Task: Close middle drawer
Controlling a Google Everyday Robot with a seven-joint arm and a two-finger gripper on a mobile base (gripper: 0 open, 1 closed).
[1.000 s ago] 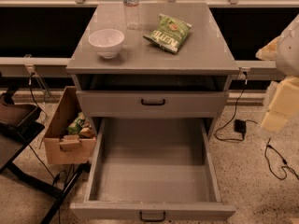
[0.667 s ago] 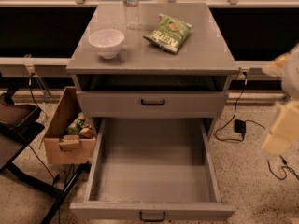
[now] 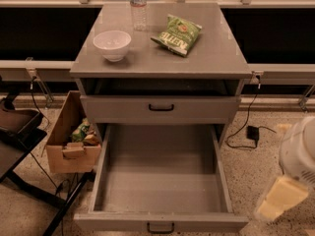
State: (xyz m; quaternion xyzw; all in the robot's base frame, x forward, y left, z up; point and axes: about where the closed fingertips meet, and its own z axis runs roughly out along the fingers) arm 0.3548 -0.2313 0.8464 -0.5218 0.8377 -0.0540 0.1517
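Observation:
The middle drawer (image 3: 161, 181) of the grey cabinet (image 3: 162, 63) is pulled far out toward me. Its deep grey tray is bare, and its black bar handle (image 3: 161, 227) sits at the bottom edge of the view. The drawer above it (image 3: 161, 108) has its front close to the cabinet face, with a dark gap over it. My gripper (image 3: 276, 199) shows as a blurred cream-coloured part under the white arm (image 3: 298, 154), at the lower right. It is to the right of the open drawer's front corner and apart from it.
On the cabinet top stand a white bowl (image 3: 112, 44), a clear water bottle (image 3: 138, 6) and a green chip bag (image 3: 177, 35). A cardboard box (image 3: 69, 141) with items and a black chair (image 3: 19, 132) are at the left. A cable and plug (image 3: 253, 132) lie on the floor at the right.
My arm has moved down the right side of the view, from beside the cabinet top to beside the open drawer's front. The drawers have not moved.

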